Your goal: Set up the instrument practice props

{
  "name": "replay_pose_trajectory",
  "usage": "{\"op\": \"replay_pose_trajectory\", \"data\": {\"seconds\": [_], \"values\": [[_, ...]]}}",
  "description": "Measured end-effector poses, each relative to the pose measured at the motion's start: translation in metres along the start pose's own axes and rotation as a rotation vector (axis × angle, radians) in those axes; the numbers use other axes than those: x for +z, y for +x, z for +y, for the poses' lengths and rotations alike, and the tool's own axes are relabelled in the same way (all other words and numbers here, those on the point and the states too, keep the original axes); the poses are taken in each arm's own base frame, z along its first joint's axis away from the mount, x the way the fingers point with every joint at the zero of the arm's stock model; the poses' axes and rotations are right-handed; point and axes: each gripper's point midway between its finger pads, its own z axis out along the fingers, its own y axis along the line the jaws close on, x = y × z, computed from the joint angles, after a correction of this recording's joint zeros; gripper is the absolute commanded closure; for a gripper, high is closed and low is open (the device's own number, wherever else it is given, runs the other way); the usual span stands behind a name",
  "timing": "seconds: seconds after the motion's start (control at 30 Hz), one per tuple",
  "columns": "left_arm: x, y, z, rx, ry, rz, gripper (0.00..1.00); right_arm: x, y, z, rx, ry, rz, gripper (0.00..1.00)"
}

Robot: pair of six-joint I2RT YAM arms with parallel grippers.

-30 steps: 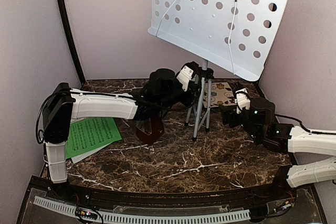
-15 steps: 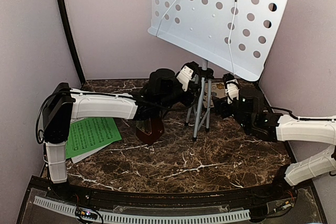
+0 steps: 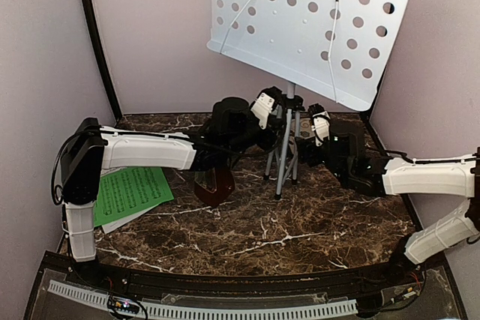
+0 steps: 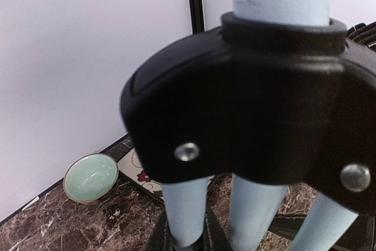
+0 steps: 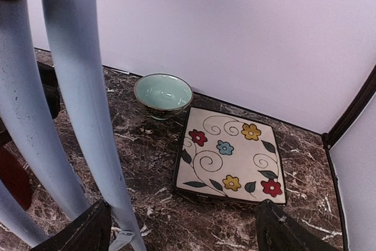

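Beneath the desk, my left jaws clamp the music stand (image 3: 307, 28); right jaws gape beside its legs (image 5: 97, 116). I'd brace low, keeping it upright.

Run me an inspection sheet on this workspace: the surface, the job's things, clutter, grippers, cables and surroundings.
Surface: dark marbled table, nothing spilled seen.
Job's things: white punched desk raised and tilted on its tripod legs; green and white music sheets flat at the left; metronome under the left arm.
Clutter: pale-green bowl and flowered tile side by side behind the stand.
Grippers: left gripper closed on a tripod leg; right gripper open beside the legs, gripping nothing.
Cables: black cable looped at the left arm's base.
Surroundings: pale walls, dark corner posts.
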Motion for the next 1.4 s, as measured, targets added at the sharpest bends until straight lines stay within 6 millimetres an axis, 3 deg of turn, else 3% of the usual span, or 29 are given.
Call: {"op": "replay_pose_trajectory", "data": {"seconds": [0.2, 0.23, 0.27, 0.3, 0.47, 0.63, 1.0, 1.4], "values": [[0.000, 0.000, 0.001, -0.002, 0.000, 0.000, 1.00, 0.003, -0.002, 0.003, 0.003, -0.005, -0.006, 0.15], [0.000, 0.000, 0.001, -0.002, 0.000, 0.000, 1.00, 0.004, -0.003, 0.003, 0.004, -0.005, -0.007, 0.44], [0.000, 0.000, 0.001, -0.002, 0.000, 0.000, 1.00, 0.005, -0.005, 0.004, 0.005, -0.005, -0.009, 0.55], [0.000, 0.000, 0.001, -0.002, 0.000, 0.000, 1.00, 0.006, -0.006, 0.009, -0.014, -0.034, -0.012, 0.56], [0.000, 0.000, 0.006, -0.027, -0.015, 0.002, 1.00, 0.009, -0.022, 0.041, -0.043, -0.216, -0.067, 0.60], [0.000, 0.001, 0.011, -0.020, -0.033, 0.006, 1.00, 0.012, -0.025, 0.054, -0.098, -0.274, -0.080, 0.65], [-0.003, 0.001, 0.014, -0.019, -0.041, 0.009, 1.00, 0.014, -0.026, 0.052, -0.123, -0.276, -0.101, 0.72], [-0.004, 0.002, 0.014, -0.014, -0.042, 0.008, 1.00, 0.014, -0.027, 0.046, -0.001, -0.276, -0.175, 0.62]]}}
